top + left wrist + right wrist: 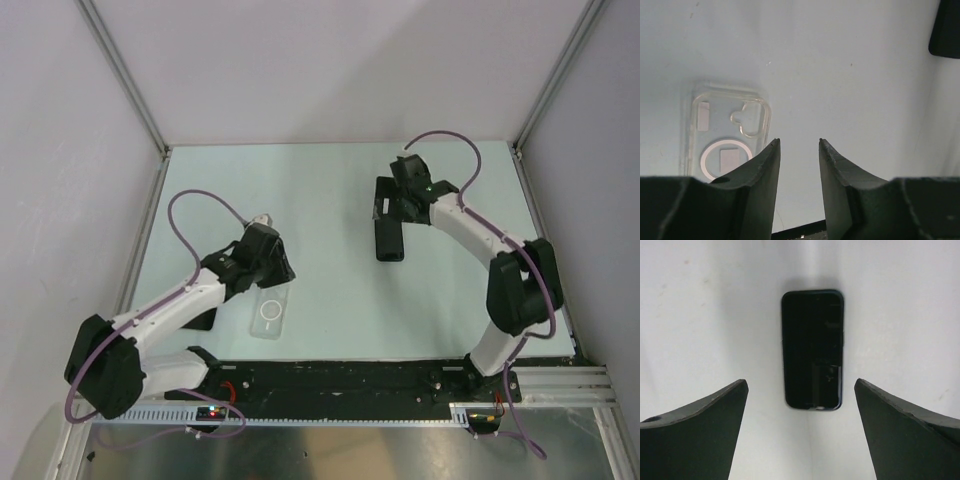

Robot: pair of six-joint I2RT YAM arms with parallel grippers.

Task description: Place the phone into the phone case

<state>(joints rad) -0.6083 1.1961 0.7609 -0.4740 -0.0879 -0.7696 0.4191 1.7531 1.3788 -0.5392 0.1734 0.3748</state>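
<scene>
We see the phone case (270, 315) lying flat on the pale tabletop (330, 190). It is clear, with a white ring showing near 1 end and a camera cut-out at the other. The left gripper (799, 142) sits just above the case. Its 2 fingers are parted by a narrow gap, with only bare tabletop between them and nothing held. In the left wrist view, 1 of those fingers (757, 175) overlaps the case's near corner. From that angle we cannot tell whether it touches the case or only hangs over it.

The phone (813, 350) lies well apart from the case, off to its right and farther from the arm bases. It rests flat on the tabletop with its glossy dark screen up. The right gripper (800, 382) hovers over the phone, also well to the right of the case. Its 2 fingers are spread wide, 1 on each side of the phone's near end, and both are clear of it. The phone is outside the case, and neither gripper holds anything.
</scene>
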